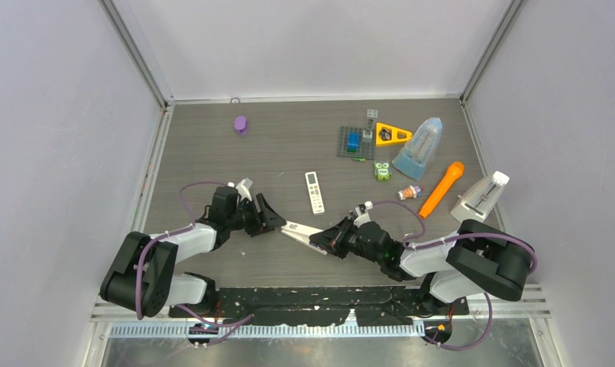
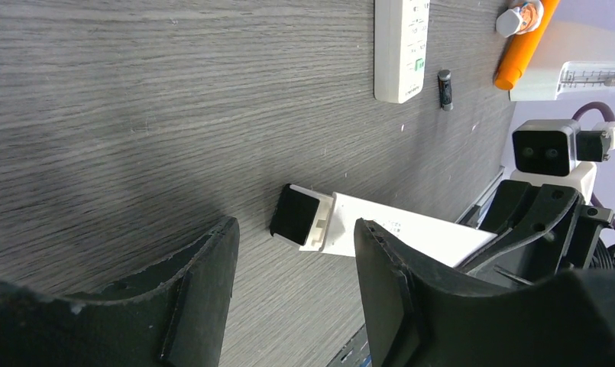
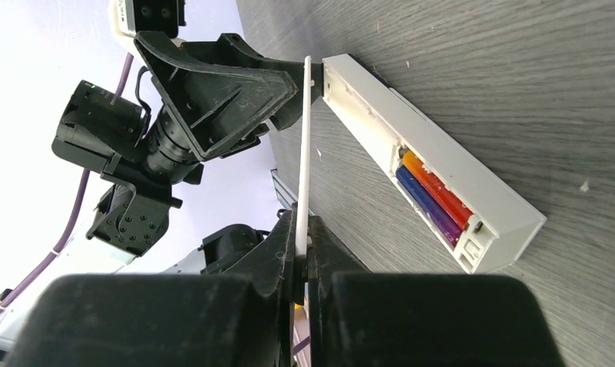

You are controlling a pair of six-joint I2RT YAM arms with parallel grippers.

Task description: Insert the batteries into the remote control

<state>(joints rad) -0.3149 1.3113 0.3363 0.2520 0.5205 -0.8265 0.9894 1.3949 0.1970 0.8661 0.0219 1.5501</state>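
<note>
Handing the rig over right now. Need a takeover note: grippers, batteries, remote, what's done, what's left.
Left gripper: open, a finger on either side of the remote's end; contact unclear.
Right gripper: shut on the thin white cover, held edge-on beside the open compartment.
The remote lies on the table between the arms. The orange battery and blue battery sit in its compartment. A blackish battery lies beside the second remote.
Done: two batteries seated.
Left: probably refitting the cover; the blackish battery is unloaded.
</note>
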